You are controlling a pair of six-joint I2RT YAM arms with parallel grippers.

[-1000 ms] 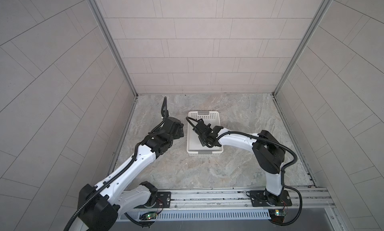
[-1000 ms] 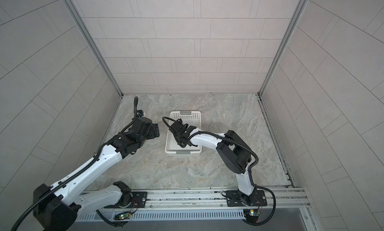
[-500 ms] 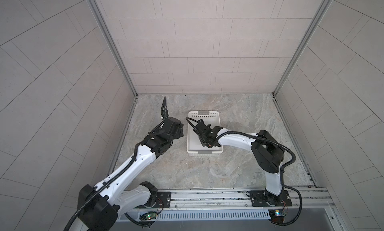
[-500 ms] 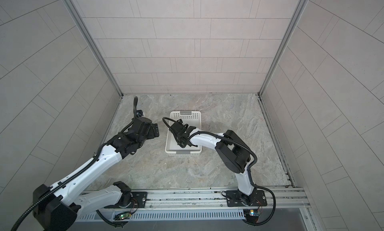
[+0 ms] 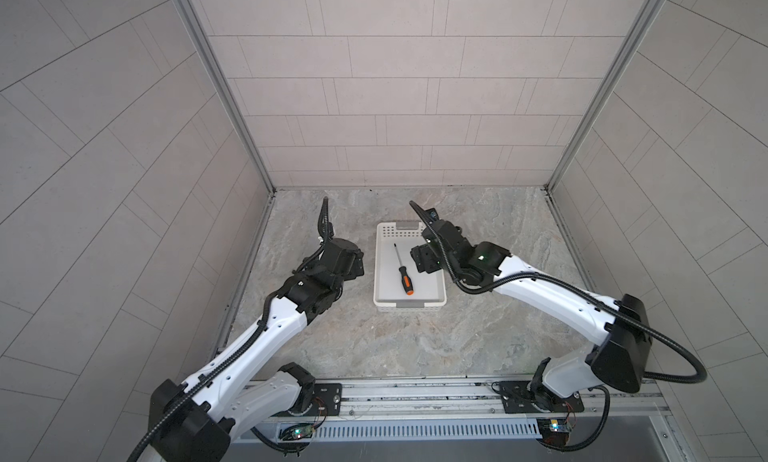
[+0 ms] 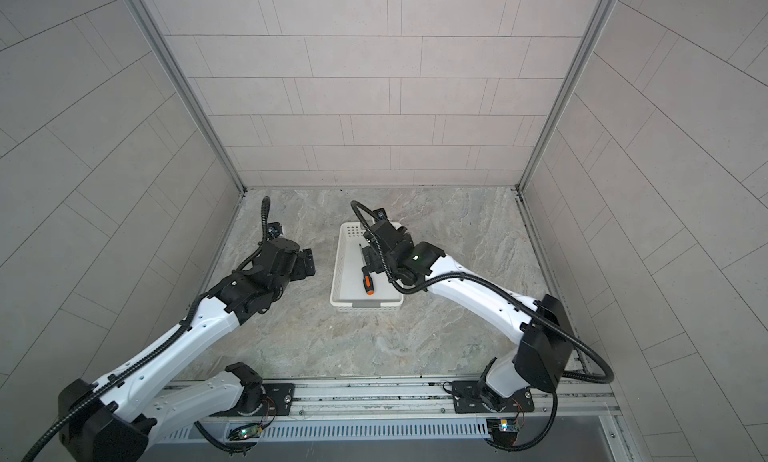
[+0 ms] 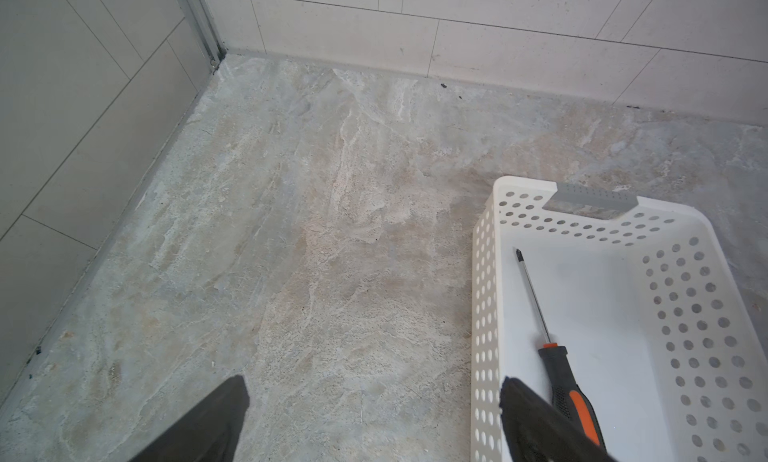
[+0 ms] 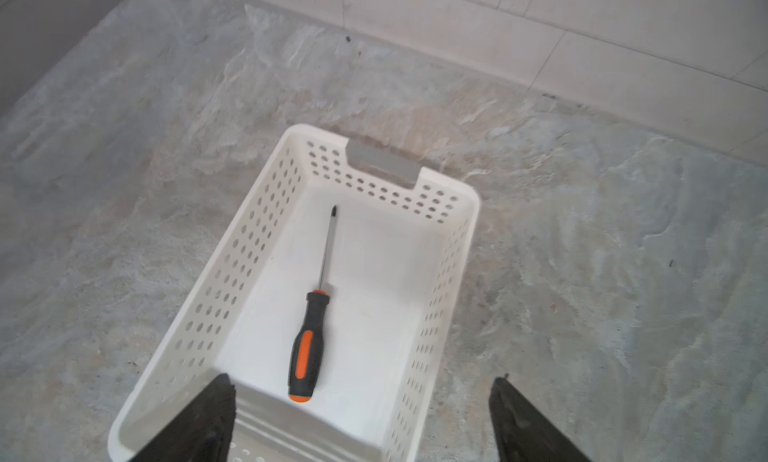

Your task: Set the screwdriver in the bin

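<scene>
The screwdriver (image 5: 404,275) (image 6: 366,279) (image 8: 308,347), with a black-and-orange handle, lies flat on the floor of the white perforated bin (image 5: 376,273) (image 6: 335,273) (image 8: 249,252). Its tip points to the far end. My right gripper (image 5: 424,261) (image 6: 369,259) (image 8: 361,383) hovers open over the bin's right side, above the handle, holding nothing. My left gripper (image 5: 354,265) (image 6: 308,264) (image 7: 372,382) stands open just left of the bin, with nothing between its fingers. The left wrist view shows the screwdriver (image 7: 536,302) inside the bin (image 7: 484,281).
The bin rests on a marbled stone floor (image 5: 415,343). Tiled walls close it in on three sides. A metal rail (image 5: 415,397) with both arm bases runs along the front edge.
My right gripper has opened and let go of the screwdriver, which now lies on the bin floor. The gripper has drawn back slightly to the right. The left arm has shifted slightly back to the left.
</scene>
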